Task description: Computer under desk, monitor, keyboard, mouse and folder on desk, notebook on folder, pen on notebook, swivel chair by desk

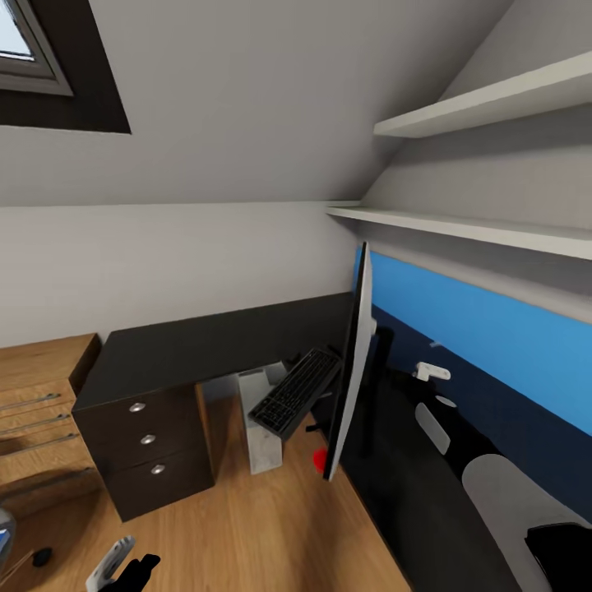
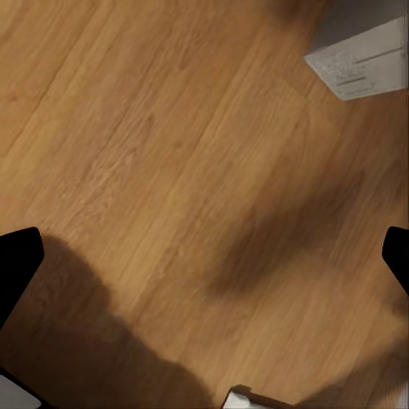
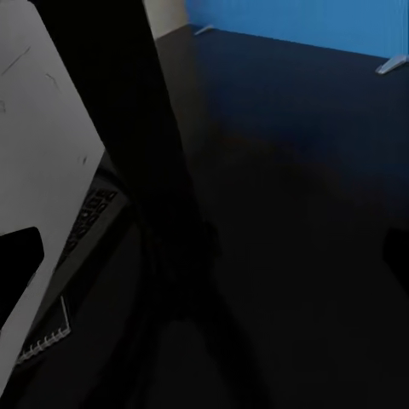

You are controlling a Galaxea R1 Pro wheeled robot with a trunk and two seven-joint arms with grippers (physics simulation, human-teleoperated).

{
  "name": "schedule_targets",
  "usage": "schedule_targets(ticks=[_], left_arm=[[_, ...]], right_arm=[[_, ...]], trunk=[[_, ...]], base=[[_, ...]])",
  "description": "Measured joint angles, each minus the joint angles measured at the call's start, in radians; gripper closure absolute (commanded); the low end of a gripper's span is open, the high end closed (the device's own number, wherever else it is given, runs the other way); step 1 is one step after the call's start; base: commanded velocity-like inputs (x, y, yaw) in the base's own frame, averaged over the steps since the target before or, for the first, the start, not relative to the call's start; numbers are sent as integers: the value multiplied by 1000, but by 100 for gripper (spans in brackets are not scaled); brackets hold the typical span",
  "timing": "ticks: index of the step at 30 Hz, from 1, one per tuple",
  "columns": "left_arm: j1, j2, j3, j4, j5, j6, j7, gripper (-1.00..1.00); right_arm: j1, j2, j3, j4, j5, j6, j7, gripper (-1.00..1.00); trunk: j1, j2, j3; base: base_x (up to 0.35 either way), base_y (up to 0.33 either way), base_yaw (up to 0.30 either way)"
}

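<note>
Left fingers [image 2: 19, 264] spread above wood floor [image 2: 170, 170].

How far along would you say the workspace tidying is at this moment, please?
Done: the pale grey-white tower computer stands under the glossy black corner desk. In hand: the thin black flat monitor stands at the desk's edge. Left: the tilted dark keyboard, which overhangs that edge.

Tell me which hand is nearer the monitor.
Right. The right hand hovers over the desk beside the monitor; the left hand hangs over the floor, away from it.
</note>
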Motion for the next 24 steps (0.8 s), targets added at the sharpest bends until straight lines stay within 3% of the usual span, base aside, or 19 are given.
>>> schedule_targets(ticks=[24], left_arm=[[0, -1, -1, 0, 1, 0, -1, -100]], right_arm=[[0, 0, 0, -5, 0, 2, -1, -100]], trunk=[[0, 0, 0]], base=[[100, 29, -1]])
